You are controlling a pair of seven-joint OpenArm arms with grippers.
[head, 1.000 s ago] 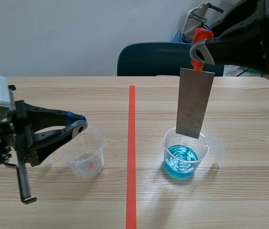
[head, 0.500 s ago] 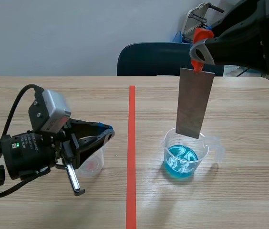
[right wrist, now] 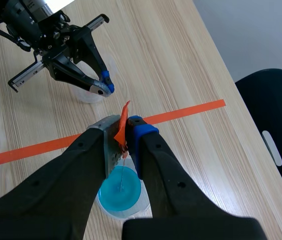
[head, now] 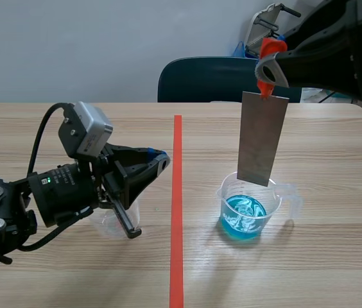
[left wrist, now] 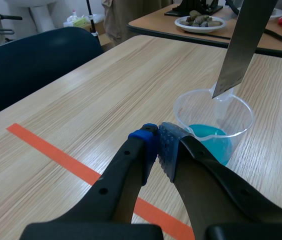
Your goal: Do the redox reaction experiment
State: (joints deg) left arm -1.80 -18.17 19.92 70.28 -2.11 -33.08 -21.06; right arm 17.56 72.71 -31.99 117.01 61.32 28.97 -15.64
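My right gripper [head: 267, 78] is shut on the orange-taped top of a grey metal strip [head: 262, 138]. The strip hangs upright, its lower end just above a clear beaker of blue liquid [head: 248, 215]. From the right wrist, the orange tab [right wrist: 124, 125] sits between the fingers of my right gripper [right wrist: 123, 131], and the blue beaker [right wrist: 122, 192] lies straight below. My left gripper [head: 160, 159] is shut on nothing, low beside the tape line and over a small empty beaker [head: 118, 218] that the arm mostly hides. Ahead of my left gripper [left wrist: 156, 139] are the blue beaker [left wrist: 215, 134] and the strip [left wrist: 243, 45].
An orange-red tape line [head: 177, 205] runs down the middle of the wooden table. A dark blue chair [head: 210, 80] stands behind the far edge. In the left wrist view, another table carries a white dish [left wrist: 201, 22].
The left arm has moved a little to the right and turned, bringing its gripper close to the tape line above the empty beaker. The right arm and the strip have not moved.
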